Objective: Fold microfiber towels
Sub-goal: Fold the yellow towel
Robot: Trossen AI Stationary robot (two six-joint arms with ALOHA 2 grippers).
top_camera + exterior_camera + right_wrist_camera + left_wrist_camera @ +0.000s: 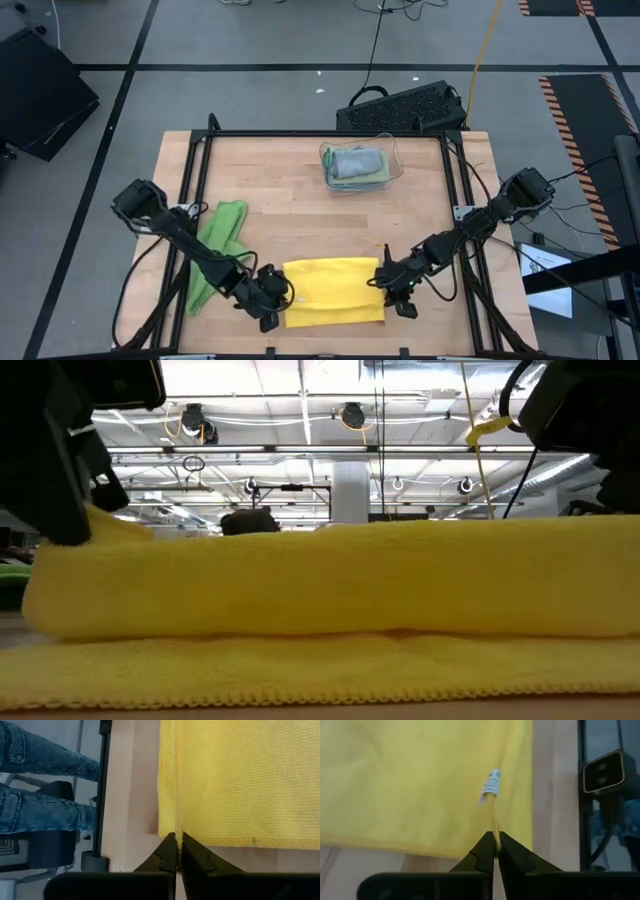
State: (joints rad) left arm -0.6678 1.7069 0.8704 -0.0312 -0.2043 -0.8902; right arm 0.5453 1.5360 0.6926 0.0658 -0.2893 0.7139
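Folding in progress: left gripper (pixel 495 851) and right gripper (pixel 177 851) are each pinching, fingers closed, an edge of the yellow towel (pixel 333 291) lying between them; next, both should likely be releasing together.

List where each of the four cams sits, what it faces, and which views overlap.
High: overhead, straight down on the table; both arms, left tool, right tool.
Low: table height, facing across the yellow towel into the room; dark arm parts at the upper corners.
Left wrist: past its own fingers, pinching the towel's edge.
Right wrist: same, fingers on the opposite edge; jeans-clad legs beyond.
All four share the yellow towel.
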